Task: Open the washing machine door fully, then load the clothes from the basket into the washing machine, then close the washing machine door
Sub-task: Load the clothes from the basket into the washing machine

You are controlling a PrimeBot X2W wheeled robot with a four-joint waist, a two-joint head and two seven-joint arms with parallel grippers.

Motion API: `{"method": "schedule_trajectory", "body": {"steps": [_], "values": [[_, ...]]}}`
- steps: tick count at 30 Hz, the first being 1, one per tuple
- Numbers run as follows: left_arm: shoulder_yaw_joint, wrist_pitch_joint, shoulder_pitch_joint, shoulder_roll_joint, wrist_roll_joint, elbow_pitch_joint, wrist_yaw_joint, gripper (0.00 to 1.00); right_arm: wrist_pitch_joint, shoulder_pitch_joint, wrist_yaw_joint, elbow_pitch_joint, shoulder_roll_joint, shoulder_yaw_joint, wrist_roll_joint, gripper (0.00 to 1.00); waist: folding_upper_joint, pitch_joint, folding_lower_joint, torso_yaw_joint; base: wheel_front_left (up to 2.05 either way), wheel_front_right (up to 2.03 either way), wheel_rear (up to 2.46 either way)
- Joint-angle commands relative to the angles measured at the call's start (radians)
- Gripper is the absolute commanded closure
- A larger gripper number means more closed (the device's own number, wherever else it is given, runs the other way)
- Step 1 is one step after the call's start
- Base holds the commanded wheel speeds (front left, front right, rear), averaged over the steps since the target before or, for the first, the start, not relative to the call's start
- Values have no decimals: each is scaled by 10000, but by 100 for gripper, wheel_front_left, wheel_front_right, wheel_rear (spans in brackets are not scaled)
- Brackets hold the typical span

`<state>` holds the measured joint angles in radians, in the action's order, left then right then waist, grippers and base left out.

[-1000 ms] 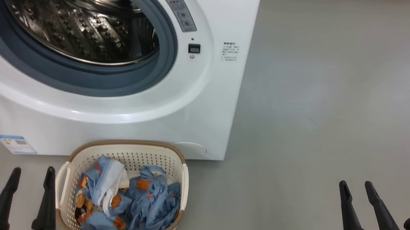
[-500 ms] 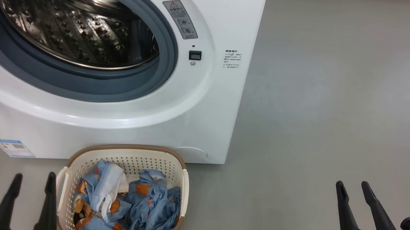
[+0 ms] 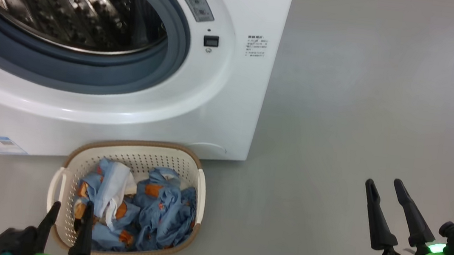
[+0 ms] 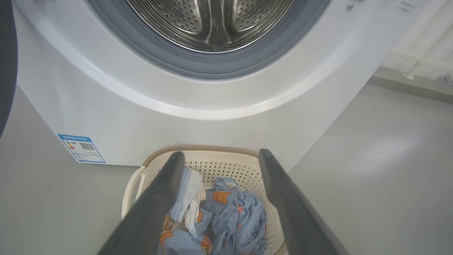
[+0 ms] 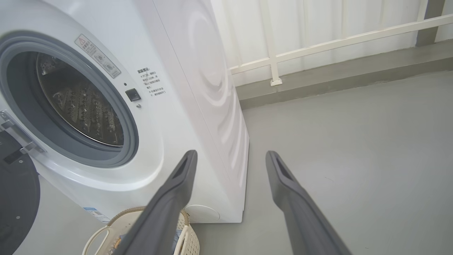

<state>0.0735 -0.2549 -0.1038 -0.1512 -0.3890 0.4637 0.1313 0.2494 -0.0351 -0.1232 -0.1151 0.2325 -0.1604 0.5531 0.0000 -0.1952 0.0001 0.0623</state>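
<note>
- Left pincer (image 3: 73,205), lower left of the head view: the fingers are parted and hold nothing. Their tips sit over the near left rim of the basket (image 3: 135,145). In the left wrist view the two fingers frame the heap between them, which suggests a pose for the first pick.
- Right pincer (image 3: 384,182), lower right of the head view: it is parted and empty over bare floor (image 3: 363,96), well apart from the basket. It appears to be parked out of the working arm's way.
- The basket stands on the floor at bottom centre-left, just before the machine's front and below its opening. This placement probably keeps each lift short.
- Clothes (image 3: 158,209): a crumpled blue heap with orange print and a white piece on its left side, lying inside the basket. It is just beyond and below the left fingertips. No contact can be made out.
- Washing machine door (image 5: 14,198): its dark rim is at the lower left of the right wrist view, swung out from the hinge and clear of the opening. The opening step looks done.
- Washing machine (image 3: 230,102), upper left of the head view: the grey gasket (image 3: 88,73) rings a steel drum (image 3: 66,2) with no garment visible inside. Loading has not yet begun.
</note>
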Motion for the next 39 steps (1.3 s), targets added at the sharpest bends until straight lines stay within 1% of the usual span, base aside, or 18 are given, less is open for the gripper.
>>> {"method": "schedule_trajectory", "body": {"steps": [1, 9, 17, 22, 24, 25, 26, 31, 39], "values": [[-204, -69, -471, -229, -87, 139, -6, 0, 124, -308, -75, 244, 117, -215, -134, 0, 0, -372, -1, 126, 0, 0, 0], [370, -69, -1847, -515, -358, 2340, -6, 0, 124, -744, -75, 270, -85, -382, -213, 0, 0, -1211, -1, 354, 0, 0, 0], [1064, -69, -3273, -808, -381, 4657, -6, 0, 124, -1239, -75, 311, -276, -660, -283, 0, 0, -2086, -1, 681, 0, 0, 0], [1469, -63, -4055, -1017, -592, 5867, -6, 0, 124, -1571, -75, 356, -418, -826, -330, 0, 0, -2726, -1, 929, 0, 0, 0], [1646, 29, -4512, -1188, -729, 6548, -6, 0, 124, -1760, -75, 387, -515, -887, -369, 0, 0, -3134, -1, 1059, 0, 0, 0], [1646, 29, -4512, -1188, -729, 6548, -6, 0, 124, -1760, -75, 387, -515, -887, -369, 0, 0, -3134, -1, 1059, 0, 0, 0], [1732, 151, -4797, -1302, -827, 6942, -6, 0, 124, -1869, -75, 411, -580, -894, -398, 0, 0, -3392, -1, 1136, 0, 0, 0], [1893, 471, -5268, -1527, -966, 7536, -6, 0, 124, -2049, -75, 493, -693, -920, -455, 0, 0, -3862, -1, 1280, 0, 0, 0], [2050, 1222, -5927, -2028, -1230, 8014, -6, 0, 124, -2423, -75, 667, -889, -1132, -538, 0, 0, -4726, -1, 1617, 0, 0, 0]]}}
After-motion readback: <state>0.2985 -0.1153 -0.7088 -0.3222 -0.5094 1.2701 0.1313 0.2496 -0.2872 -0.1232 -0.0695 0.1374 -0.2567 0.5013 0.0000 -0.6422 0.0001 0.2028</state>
